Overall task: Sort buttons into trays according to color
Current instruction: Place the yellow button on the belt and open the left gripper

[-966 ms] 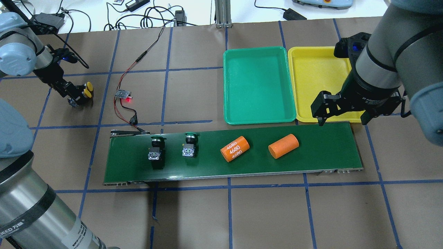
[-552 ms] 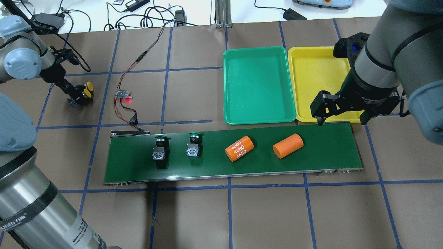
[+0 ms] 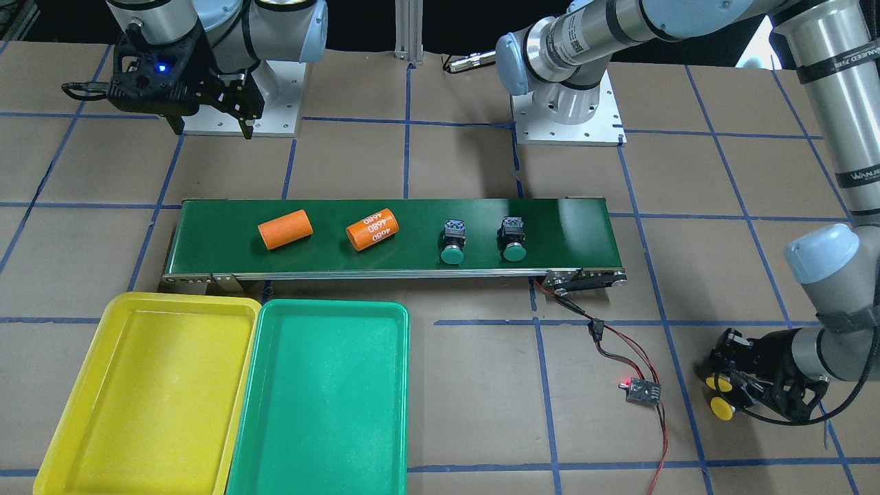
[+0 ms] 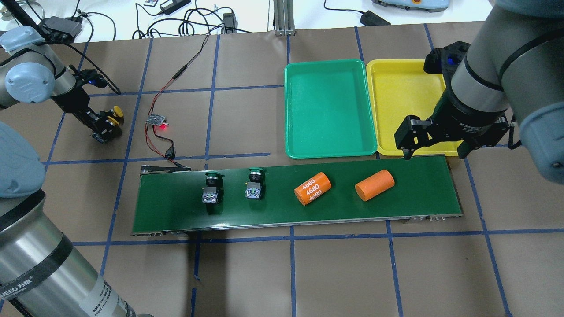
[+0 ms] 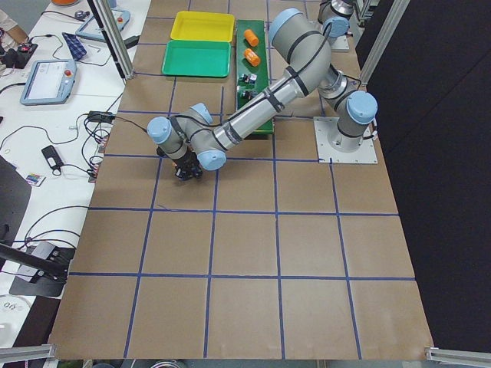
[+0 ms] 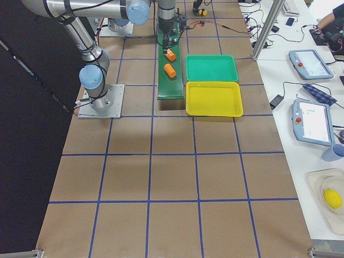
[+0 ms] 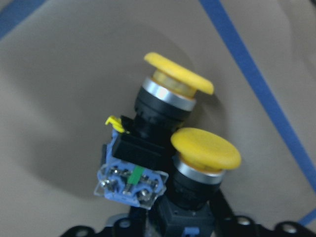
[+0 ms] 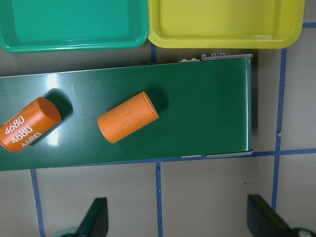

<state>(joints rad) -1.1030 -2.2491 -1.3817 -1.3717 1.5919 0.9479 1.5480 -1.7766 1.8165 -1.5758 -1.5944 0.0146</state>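
Since the green tray point(image 4: 328, 110) and yellow tray point(image 4: 396, 101) are both empty, nothing's sorted yet: green buttons point(image 4: 211, 188) sit on the belt point(image 4: 418, 189), yellow buttons point(image 7: 205, 148) lie far left at the left gripper point(image 4: 105, 127) (can't tell if it's clamped), and the right gripper point(image 4: 434, 152) hangs spread wide.

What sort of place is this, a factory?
Probably a robotics lab, not a factory: a small conveyor belt on a tape-gridded table, loose cables, and control tablets beside it.
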